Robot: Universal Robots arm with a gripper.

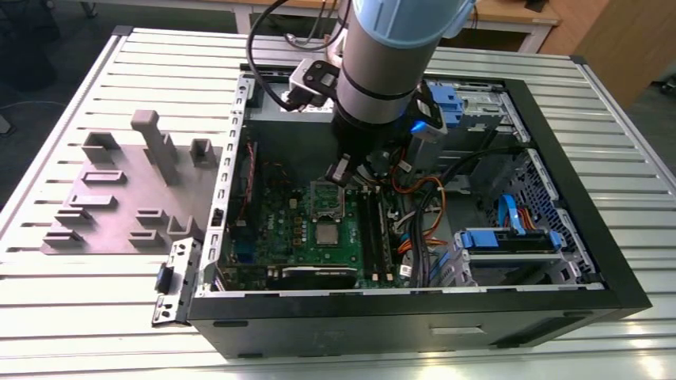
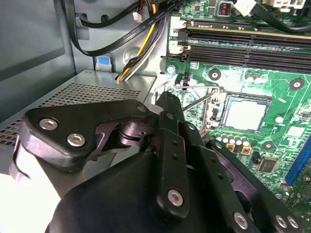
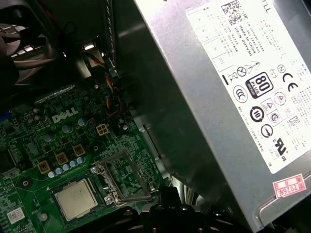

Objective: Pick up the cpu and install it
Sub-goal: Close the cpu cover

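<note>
Upright arm, black claw downward at its lower end

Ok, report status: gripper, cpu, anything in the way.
Gripper hovering over the motherboard, apart from the cpu. Cpu lying in its socket, bracket swung open. No cable across the cpu.

Pale slatted metal table, dark floor around it, wood-topped desk and wooden panel behind

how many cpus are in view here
1. The cpu lies flat on the green motherboard, beside the opened silver bracket. The arm covers part of the board, so another may be hidden.
</note>
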